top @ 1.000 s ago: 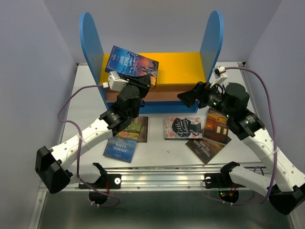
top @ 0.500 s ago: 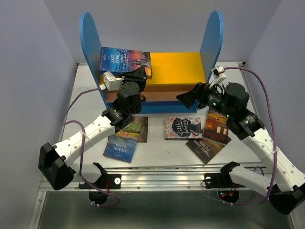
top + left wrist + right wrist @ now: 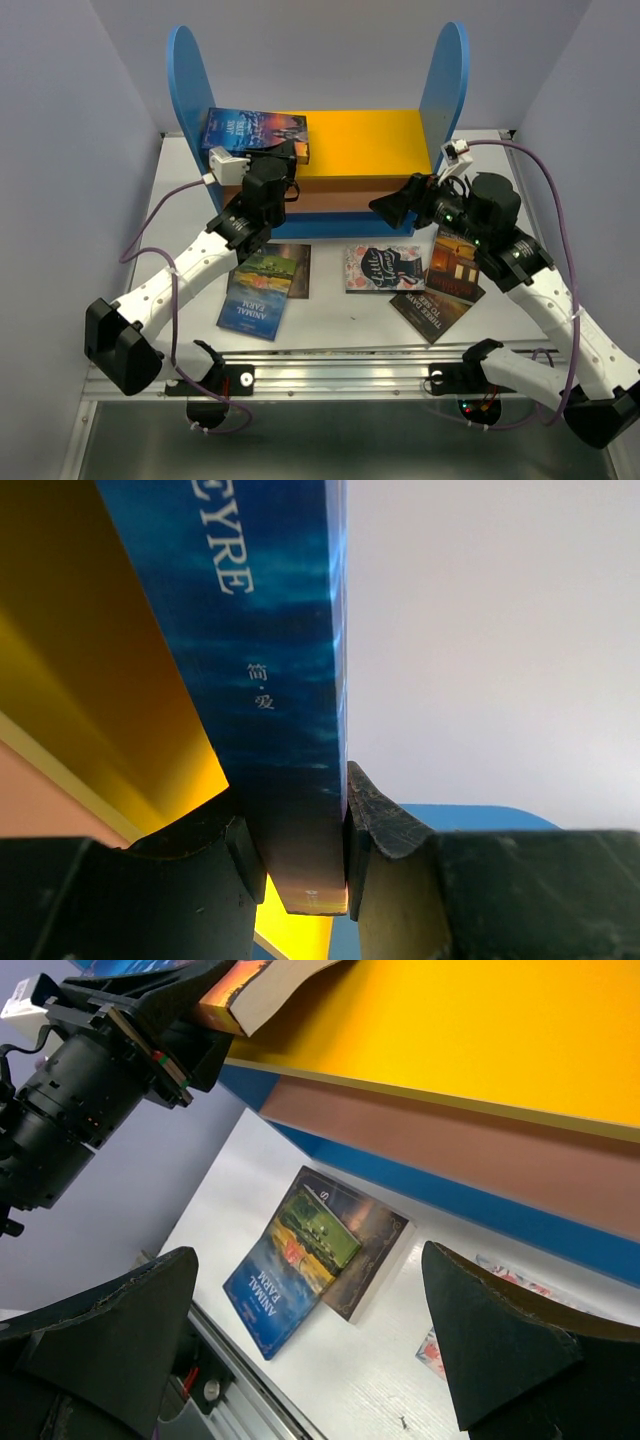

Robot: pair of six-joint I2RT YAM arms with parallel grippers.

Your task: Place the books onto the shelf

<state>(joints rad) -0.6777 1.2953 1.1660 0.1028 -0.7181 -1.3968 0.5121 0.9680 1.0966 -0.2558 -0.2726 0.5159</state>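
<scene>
top view: left pincer [image 3: 283, 158] is clamped on the near edge of the jane eyre book [image 3: 250, 128]. the book lies about flat over the left end of the yellow board [image 3: 370, 140] of the shelf [image 3: 345, 226], just beside the left blue panel [image 3: 187, 80]. right pincer [image 3: 385, 208] is spread wide with nothing in it, near the shelf front. 5 more books sit on the desk [image 3: 340, 320]: animal farm [image 3: 250, 305] partly on a dark book [image 3: 302, 270], little women [image 3: 383, 267], three days to see [image 3: 430, 305] and a brown-cover book [image 3: 455, 265].

left wrist view: both fingers [image 3: 385, 825] pinch the blue cover edge-on, yellow board at left.

right wrist view: fingers [image 3: 120, 1330] are far apart, with animal farm on the desk between them. cannot tell if the held book touches the board.

handling, as a guess: these are paperbacks, the held one thick, a bit floppy, and the glossy covers likely slip. bite deep on an edge near the spine. animal farm's edge, raised on the dark book, looks like the easiest grab.
</scene>
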